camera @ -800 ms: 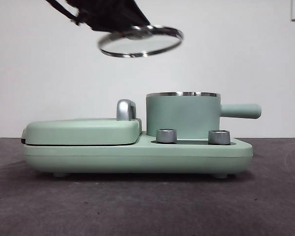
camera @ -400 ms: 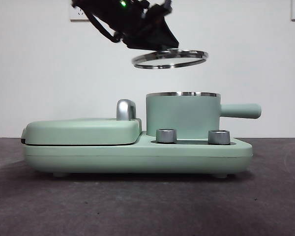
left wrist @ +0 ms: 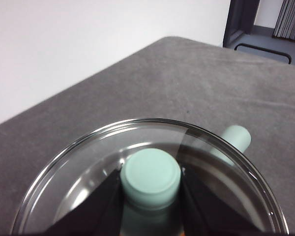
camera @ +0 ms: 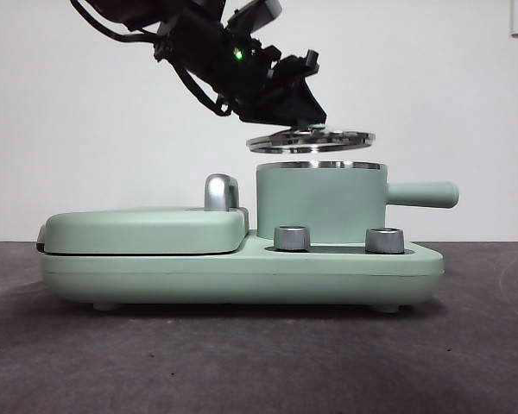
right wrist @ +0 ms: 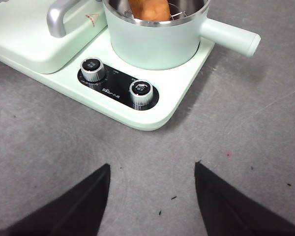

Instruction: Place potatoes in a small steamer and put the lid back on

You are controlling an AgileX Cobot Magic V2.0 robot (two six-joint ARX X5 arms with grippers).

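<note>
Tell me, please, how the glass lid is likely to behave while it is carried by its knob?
The lid, gripped by the left gripper only at its small knob, could tilt; it looks slightly off level above the small steamer. Clear glass in a steel rim is probably rigid, fragile and fairly weighty.

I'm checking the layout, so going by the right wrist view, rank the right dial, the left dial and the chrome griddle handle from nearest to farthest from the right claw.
1. Right dial: on the black control strip, closest to the open right claw.
2. Left dial: same strip, further along toward the griddle side.
3. Chrome griddle handle: on the flat cover, beyond both dials.
</note>
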